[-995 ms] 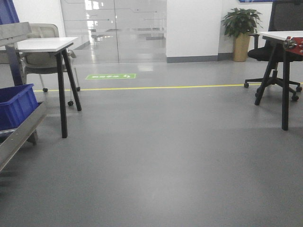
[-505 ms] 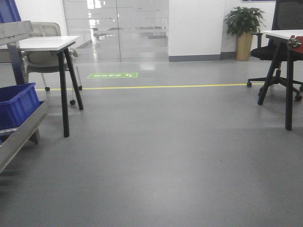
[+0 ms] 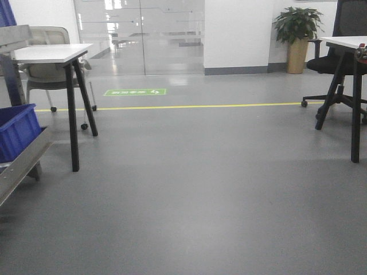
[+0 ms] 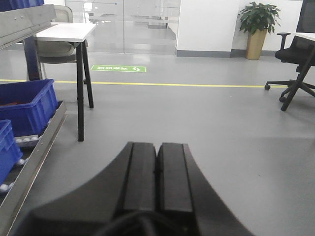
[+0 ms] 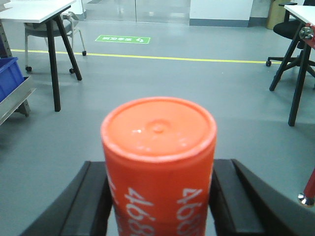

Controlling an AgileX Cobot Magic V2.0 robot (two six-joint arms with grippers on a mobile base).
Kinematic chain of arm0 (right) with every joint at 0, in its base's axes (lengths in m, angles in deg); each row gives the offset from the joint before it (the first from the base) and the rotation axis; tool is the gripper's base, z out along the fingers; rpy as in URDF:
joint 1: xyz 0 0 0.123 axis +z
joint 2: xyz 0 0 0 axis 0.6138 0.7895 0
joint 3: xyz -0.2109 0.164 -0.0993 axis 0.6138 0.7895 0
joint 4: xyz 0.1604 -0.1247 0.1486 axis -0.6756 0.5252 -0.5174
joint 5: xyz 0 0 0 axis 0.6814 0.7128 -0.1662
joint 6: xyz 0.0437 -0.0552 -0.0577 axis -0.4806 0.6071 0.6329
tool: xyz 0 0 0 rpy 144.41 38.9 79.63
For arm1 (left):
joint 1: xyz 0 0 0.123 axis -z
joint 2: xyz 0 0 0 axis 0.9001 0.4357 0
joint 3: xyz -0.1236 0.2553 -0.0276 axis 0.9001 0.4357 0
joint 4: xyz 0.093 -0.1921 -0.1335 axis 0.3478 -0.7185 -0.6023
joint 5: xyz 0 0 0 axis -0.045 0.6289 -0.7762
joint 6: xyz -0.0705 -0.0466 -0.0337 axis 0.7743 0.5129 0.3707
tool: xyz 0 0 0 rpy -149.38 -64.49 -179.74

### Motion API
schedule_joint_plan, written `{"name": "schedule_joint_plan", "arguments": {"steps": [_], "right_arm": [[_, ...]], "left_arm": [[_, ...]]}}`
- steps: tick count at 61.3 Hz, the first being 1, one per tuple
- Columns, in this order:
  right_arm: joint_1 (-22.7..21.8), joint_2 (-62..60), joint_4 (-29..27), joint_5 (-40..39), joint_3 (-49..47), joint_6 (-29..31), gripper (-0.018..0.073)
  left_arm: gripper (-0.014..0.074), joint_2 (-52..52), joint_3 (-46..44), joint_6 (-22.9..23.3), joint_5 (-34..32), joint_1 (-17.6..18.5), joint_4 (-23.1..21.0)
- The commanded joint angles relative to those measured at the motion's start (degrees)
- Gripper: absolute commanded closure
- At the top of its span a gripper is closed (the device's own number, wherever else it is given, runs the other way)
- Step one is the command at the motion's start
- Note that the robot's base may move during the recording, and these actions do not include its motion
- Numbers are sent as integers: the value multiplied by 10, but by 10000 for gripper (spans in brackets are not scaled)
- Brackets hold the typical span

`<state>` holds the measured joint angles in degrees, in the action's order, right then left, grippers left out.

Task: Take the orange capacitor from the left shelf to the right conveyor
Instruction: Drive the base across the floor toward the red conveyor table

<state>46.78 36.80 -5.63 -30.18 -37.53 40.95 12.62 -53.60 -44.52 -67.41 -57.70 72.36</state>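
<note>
My right gripper [image 5: 158, 172] is shut on the orange capacitor [image 5: 158, 147], a fat orange cylinder with white digits, which stands between the black fingers [image 5: 93, 196] and fills the lower middle of the right wrist view. My left gripper [image 4: 157, 147] is shut and empty, its two black fingers pressed together over the grey floor. The left shelf [image 4: 29, 22] with blue bins [image 4: 27, 105] shows at the left of the left wrist view and at the left edge of the front view [image 3: 17, 129]. The right conveyor shows only as a red and metal part at the far right [image 3: 362, 52].
A white table with black legs [image 3: 51, 54] and a chair behind it stand at the left. Another table [image 3: 350, 43] and an office chair [image 3: 338, 63] stand at the right. A yellow floor line [image 3: 200, 106], a green floor sign [image 3: 135, 92] and a potted plant [image 3: 297, 34] lie ahead.
The front view has shifted: the left table and blue bin have slid left, the right table has slid toward the right edge.
</note>
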Motion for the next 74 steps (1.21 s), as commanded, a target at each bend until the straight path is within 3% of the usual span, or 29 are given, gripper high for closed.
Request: {"name": "schedule_joint_plan", "arguments": {"steps": [1, 74], "right_arm": [[-1, 7, 8, -49, -15, 4, 503], [-1, 7, 8, -49, -15, 4, 503]], "left_arm": [[723, -7, -3, 1, -50, 0, -1], [723, -7, -3, 1, -50, 0, -1]]}}
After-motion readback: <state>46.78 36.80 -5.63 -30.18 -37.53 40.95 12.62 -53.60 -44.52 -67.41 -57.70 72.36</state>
